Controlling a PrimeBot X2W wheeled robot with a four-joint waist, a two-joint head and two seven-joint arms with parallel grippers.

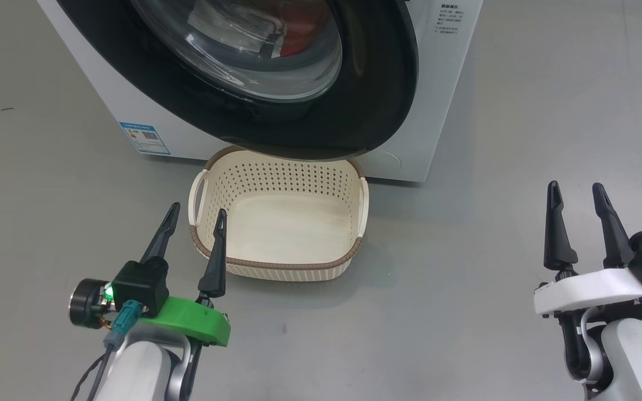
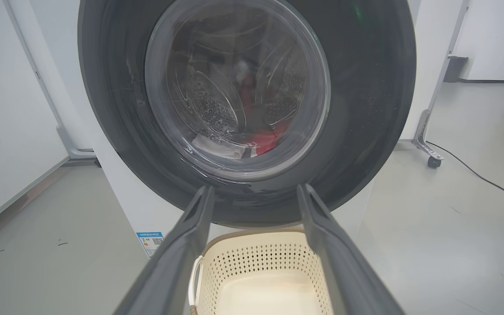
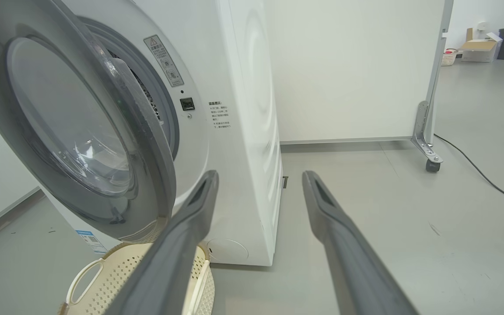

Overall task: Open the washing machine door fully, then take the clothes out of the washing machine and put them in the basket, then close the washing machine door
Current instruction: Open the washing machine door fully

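The white washing machine (image 1: 443, 100) stands ahead, and its black-rimmed washing machine door (image 1: 377, 83) hangs ajar, swung a little off the front (image 3: 72, 131). Through the glass I see the clothes in the drum: a red garment (image 2: 265, 140) and a white one (image 2: 217, 146). The cream basket (image 1: 276, 262) sits on the floor under the door, with nothing in it. My left gripper (image 1: 198, 210) is open, its fingertips by the basket's near left corner. My right gripper (image 1: 575, 186) is open too, well to the right over bare floor.
A blue label (image 1: 144, 137) marks the machine's lower front. A white partition on a castor foot (image 3: 427, 153) stands right of the machine, with a black cable (image 3: 475, 170) across the grey floor. A cardboard box (image 3: 479, 43) lies far off.
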